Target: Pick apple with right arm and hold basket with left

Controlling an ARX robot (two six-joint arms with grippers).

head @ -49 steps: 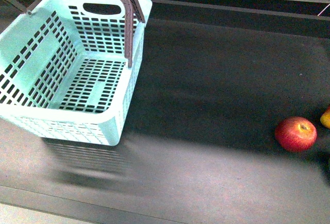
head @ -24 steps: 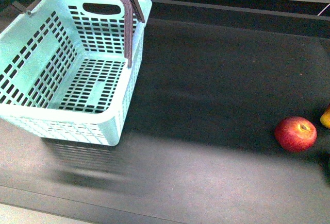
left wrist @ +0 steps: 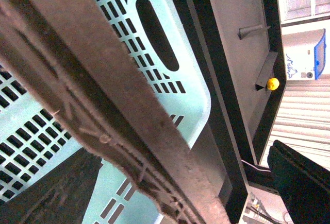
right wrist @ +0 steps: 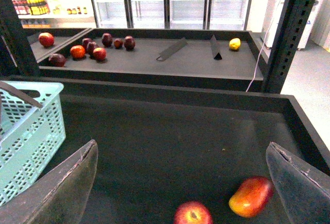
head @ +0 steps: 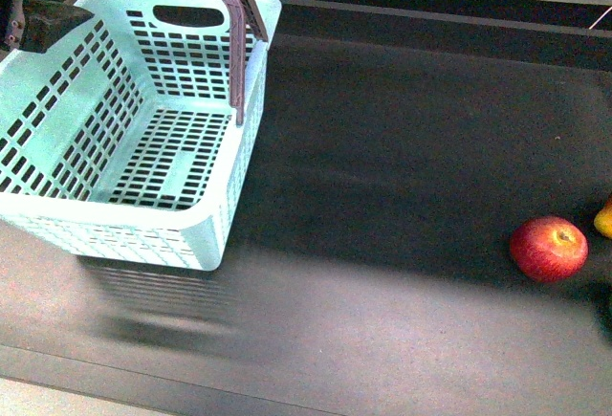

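Note:
The mint-green basket [head: 143,129] stands at the left of the dark table, its brown handle [head: 239,43] swung up. My left gripper [head: 43,22] shows dark at the basket's far left corner. In the left wrist view it [left wrist: 175,188] is open, and the brown ribbed handle [left wrist: 103,95] runs between its fingers. The red apple [head: 548,249] lies far right on the table. My right gripper [right wrist: 183,183] is open above the table, with the apple [right wrist: 192,214] below and between its fingers, apart from them. The right gripper is out of the front view.
A yellow-orange fruit [head: 603,218] lies just right of the apple; it also shows in the right wrist view [right wrist: 251,195]. A raised black ledge [head: 430,19] runs behind the table. A back shelf holds several dark red apples [right wrist: 93,49] and a lemon [right wrist: 234,44].
My left gripper has come into the front view at the basket's far left corner. The basket and apple have not moved.

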